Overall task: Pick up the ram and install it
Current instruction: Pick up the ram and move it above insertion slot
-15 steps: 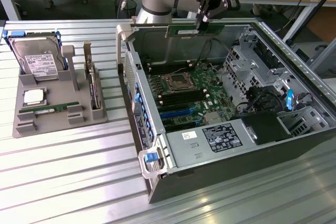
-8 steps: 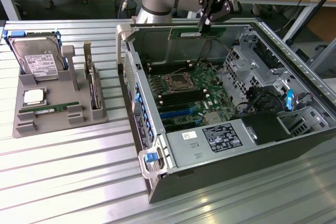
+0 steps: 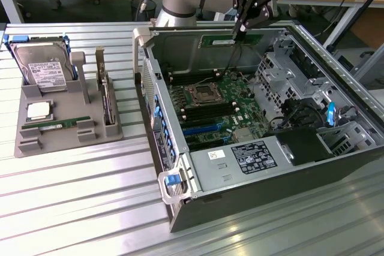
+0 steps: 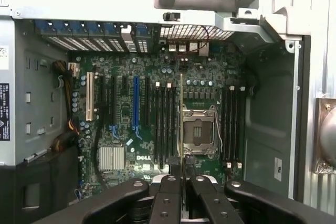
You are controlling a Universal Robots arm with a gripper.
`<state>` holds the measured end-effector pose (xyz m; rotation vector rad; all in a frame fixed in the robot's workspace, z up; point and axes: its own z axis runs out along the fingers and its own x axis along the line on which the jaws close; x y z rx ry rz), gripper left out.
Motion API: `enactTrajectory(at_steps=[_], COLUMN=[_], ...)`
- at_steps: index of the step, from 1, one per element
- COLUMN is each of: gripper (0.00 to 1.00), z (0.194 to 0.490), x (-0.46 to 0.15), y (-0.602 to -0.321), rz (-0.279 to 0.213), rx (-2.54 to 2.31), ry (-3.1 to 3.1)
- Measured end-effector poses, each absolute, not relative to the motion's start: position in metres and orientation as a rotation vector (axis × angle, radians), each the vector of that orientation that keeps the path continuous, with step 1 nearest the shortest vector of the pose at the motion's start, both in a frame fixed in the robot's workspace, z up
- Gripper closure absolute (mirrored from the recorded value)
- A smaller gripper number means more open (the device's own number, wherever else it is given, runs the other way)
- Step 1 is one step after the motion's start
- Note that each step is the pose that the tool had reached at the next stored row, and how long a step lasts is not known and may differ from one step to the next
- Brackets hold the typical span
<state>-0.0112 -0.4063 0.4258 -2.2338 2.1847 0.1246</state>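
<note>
A slatted metal table [image 3: 72,190] carries an open computer case [image 3: 252,193] across the middle and right of the exterior frame. In the upper middle the ram [image 3: 233,53] hangs on edge, clamped between the closed fingers of the gripper [image 3: 242,25]. Its lower edge is well above the motherboard [image 3: 240,109], near the CPU socket [image 3: 200,94]; it does not touch. At the exterior view's left, a grey tray [image 3: 60,141] holds a hard drive [image 3: 41,67] and another green stick [image 3: 57,125].

You see your gripper [image 3: 242,26] pinching the thin ram [image 3: 232,52], which is held level high above the green board [image 3: 207,111] inside the open computer case [image 3: 252,201]. A gray tray [image 3: 63,142] lies beside it.
</note>
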Motion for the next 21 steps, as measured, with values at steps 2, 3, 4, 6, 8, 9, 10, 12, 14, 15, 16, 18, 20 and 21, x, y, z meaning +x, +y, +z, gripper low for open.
enactTrajectory(at_steps=[2,3,4,6,8,9,10,12,14,15,16,18,20,21], gripper=[0.87,0.87,0.87,0.87,0.87,0.87,0.87,0.87,0.87,0.87,0.87,0.87,0.87,0.87], z=[0.424,0.424,0.423,0.421,0.419,0.418,0.418,0.416,0.413,0.413,0.412,0.41,0.406,0.404], x=[-0.008,-0.006,-0.004,-0.001,0.003,0.004,0.006,0.01,0.015,0.017,0.019,0.023,0.023,0.023], y=[-0.406,-0.406,-0.406,-0.406,-0.406,-0.406,-0.406,-0.406,-0.406,-0.406,-0.406,-0.406,-0.408,-0.408], rz=[0.125,0.125,0.125,0.125,0.125,0.125,0.125,0.125,0.125,0.125,0.125,0.125,0.125,0.124], rx=[-2.234,-2.234,-2.234,-2.234,-2.234,-2.234,-2.234,-2.234,-2.234,-2.234,-2.234,-2.234,-2.233,-2.227], ry=[2.185,2.185,2.185,2.185,2.185,2.185,2.185,2.185,2.185,2.185,2.185,2.185,2.185,2.192])
